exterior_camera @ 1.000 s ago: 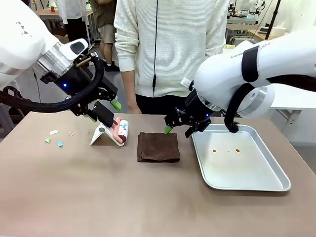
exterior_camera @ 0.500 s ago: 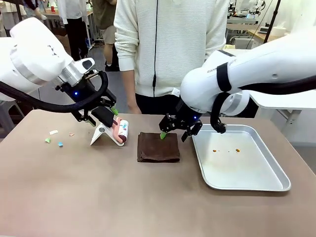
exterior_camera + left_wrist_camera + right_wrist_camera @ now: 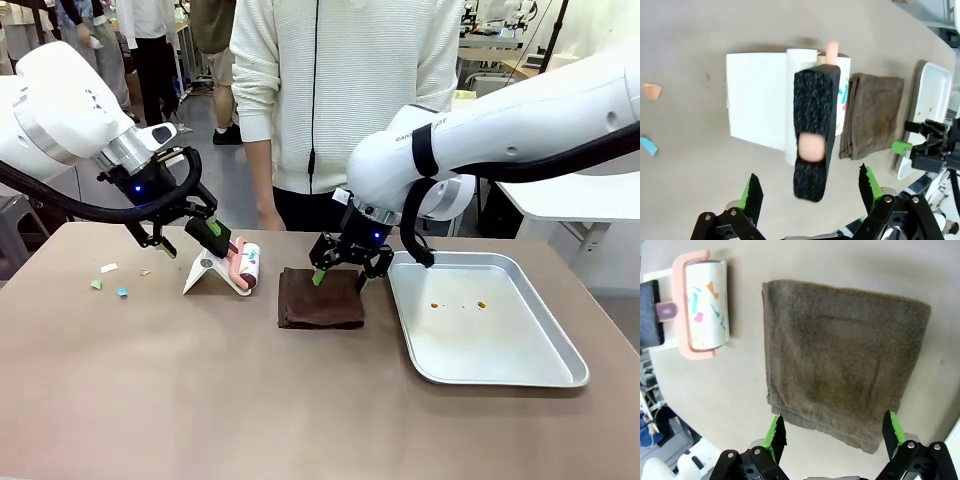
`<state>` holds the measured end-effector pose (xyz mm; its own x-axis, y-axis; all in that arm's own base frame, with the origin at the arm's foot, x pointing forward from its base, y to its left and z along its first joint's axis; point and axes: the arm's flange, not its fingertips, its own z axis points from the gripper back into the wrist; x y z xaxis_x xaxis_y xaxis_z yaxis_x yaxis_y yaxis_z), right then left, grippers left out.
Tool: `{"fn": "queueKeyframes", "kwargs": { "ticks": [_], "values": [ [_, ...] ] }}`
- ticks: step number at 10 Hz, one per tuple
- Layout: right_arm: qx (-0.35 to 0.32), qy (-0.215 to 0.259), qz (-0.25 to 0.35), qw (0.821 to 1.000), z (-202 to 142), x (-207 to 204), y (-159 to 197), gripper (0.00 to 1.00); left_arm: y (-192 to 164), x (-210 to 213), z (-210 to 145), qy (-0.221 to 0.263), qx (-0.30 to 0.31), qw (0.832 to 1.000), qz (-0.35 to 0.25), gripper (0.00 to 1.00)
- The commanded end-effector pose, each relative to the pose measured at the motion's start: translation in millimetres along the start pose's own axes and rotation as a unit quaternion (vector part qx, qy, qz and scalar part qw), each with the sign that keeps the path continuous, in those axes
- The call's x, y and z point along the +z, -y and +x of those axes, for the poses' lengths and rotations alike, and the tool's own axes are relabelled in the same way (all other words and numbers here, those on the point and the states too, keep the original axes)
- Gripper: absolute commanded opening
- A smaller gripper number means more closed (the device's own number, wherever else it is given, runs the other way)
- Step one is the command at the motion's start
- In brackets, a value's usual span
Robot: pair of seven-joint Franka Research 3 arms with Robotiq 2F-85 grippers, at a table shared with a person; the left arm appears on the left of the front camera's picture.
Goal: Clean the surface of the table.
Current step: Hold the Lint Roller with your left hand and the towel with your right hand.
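**Both claws hanging wide open, one over the roller, one over the towel**

The left gripper is hovering with its jaws spread wide and gripping nothing, just above the lint roller, which is leaning on a white stand. The left wrist view is looking straight down and giving what the front view is not: the roller's black foam handle is lying between the two green pads, clear of both.

The right gripper is gaping just as wide and is also empty, poised over the folded brown towel. Its fingertips are not touching the cloth. Its wrist view is bringing out coloured bits stuck to the roller's white sheet.

The table is lying under everything. In the front view it is carrying paper scraps at the left and a metal tray with brown spots at the right. A person is standing at the far side.
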<state>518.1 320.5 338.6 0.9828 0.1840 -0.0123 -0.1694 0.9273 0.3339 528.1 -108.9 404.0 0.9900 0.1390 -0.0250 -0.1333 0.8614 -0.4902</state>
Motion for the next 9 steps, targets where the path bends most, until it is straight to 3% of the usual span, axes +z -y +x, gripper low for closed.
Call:
{"fn": "queueKeyframes", "kwargs": {
  "ticks": [1, 3, 7, 9],
  "values": [
    [-0.009, -0.012, -0.016, 1.0, 5.6, 2.0, -4.7, 1.0, 3.4, -12.5, 13.3, 0.006, 0.021, 0.998, -0.055, 1.0],
    [-0.02, -0.026, -0.02, 0.999, 6.7, -2.6, -1.4, 1.0, -1.3, -16.6, 21.7, 0.001, 0.021, 0.996, -0.092, 1.0],
    [-0.028, -0.04, -0.02, 0.999, 9.6, -8.2, 0.8, 1.0, -27.1, -20.4, 43.6, -0.004, 0.037, 0.993, -0.108, 1.0],
    [-0.027, -0.05, -0.022, 0.998, 12.0, -11.7, 0.1, 1.0, -37.8, -19.8, 47.8, -0.017, 0.034, 0.988, -0.152, 1.0]
  ]
}}
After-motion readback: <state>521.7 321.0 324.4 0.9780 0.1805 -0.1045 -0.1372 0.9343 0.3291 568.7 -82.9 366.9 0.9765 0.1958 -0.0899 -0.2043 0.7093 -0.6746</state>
